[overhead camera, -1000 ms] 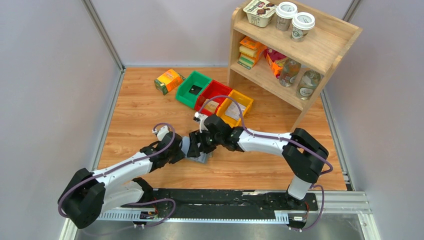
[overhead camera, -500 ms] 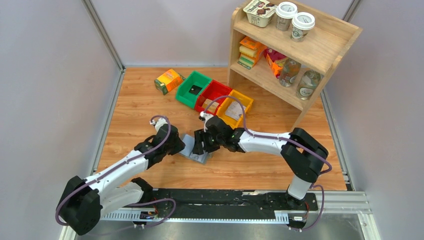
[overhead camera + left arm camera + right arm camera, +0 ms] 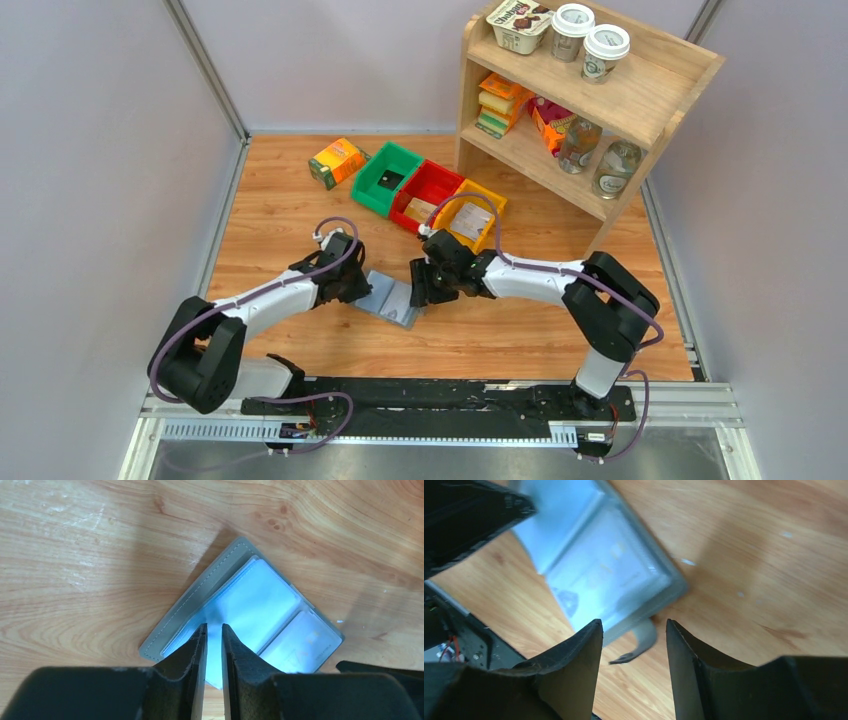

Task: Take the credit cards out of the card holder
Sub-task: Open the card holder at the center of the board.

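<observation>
Both arms have drawn apart, and the card holder (image 3: 392,299) now lies open on the desk (image 3: 290,210) between them. Left end effector (image 3: 213,626), nearly closed, sits over 1 corner. Right end effector (image 3: 634,622), moderately open, straddles the snap tab (image 3: 641,642). Best to press the holder flat, then slide 1 pocketed card (image 3: 300,640) out along its sleeve.

Nothing legible in any view. Dark lettering on the lid of a cream tub (image 3: 518,22) atop the wooden shelf (image 3: 640,100) at one o'clock, too small to read. Green round emblems on two white-lidded cups (image 3: 573,30) beside it, blurred. Print on the orange-green carton (image 3: 337,161) at eleven o'clock on the worktop (image 3: 280,220), and pale labels on two bottles (image 3: 580,148) on the lower shelf, equally unreadable. Faint marks and a small emblem on a pale card (image 3: 604,575) under the clear pocket of the card holder (image 3: 392,298), washed out at close range.
</observation>
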Tool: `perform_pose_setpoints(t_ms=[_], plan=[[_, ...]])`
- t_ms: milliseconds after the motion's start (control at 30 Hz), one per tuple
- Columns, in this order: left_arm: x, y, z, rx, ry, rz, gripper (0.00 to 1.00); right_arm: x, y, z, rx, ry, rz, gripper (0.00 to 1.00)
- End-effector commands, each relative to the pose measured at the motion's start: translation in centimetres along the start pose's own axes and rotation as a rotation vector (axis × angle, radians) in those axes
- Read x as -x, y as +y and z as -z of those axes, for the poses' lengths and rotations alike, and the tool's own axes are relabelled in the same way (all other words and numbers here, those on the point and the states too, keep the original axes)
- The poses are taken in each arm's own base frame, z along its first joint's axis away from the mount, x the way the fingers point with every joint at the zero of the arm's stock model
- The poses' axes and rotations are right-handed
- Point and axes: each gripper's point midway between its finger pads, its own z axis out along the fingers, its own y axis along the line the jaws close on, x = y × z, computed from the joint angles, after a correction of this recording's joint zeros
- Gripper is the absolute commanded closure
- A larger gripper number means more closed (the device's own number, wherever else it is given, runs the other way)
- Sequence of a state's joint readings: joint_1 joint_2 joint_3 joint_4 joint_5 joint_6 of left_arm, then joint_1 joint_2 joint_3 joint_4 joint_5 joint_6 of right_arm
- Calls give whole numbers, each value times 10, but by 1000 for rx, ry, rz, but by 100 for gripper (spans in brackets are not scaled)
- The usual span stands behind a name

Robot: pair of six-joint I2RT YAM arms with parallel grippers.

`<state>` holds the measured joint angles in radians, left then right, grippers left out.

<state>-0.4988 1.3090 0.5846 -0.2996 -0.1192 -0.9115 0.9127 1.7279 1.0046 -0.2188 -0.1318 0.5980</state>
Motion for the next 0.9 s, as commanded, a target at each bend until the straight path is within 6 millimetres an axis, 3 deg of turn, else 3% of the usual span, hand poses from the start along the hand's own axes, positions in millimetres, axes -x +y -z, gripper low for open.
perform_pose_setpoints(t_ms=[0, 233, 400, 433, 467, 500, 533, 700, 867], plan=[[-19, 3, -4, -19, 84, 0, 77, -5, -39, 4, -84, 44, -53, 48], [-63, -20, -7, -211, 239, 169, 85, 22, -69, 23, -157, -21, -48, 51], [-79, -44, -3, -264, 248, 174, 86, 46, -48, 47, -105, -107, 7, 47], [-74, -51, 0, -278, 238, 166, 86, 47, -44, 52, -89, -118, 12, 45], [-76, -47, 0, -251, 241, 158, 86, 48, -41, 55, -81, -125, 13, 44], [-67, -54, 5, -269, 215, 140, 85, 48, -37, 58, -72, -126, 14, 43], [-64, -43, 5, -214, 194, 123, 84, 46, -35, 60, -66, -123, 10, 42], [-31, -39, 22, -159, 64, 11, 81, 23, -18, 68, -4, -69, -32, 43], [-29, -39, 23, -147, 67, -44, 81, -12, 12, 71, 109, 26, -35, 45]])
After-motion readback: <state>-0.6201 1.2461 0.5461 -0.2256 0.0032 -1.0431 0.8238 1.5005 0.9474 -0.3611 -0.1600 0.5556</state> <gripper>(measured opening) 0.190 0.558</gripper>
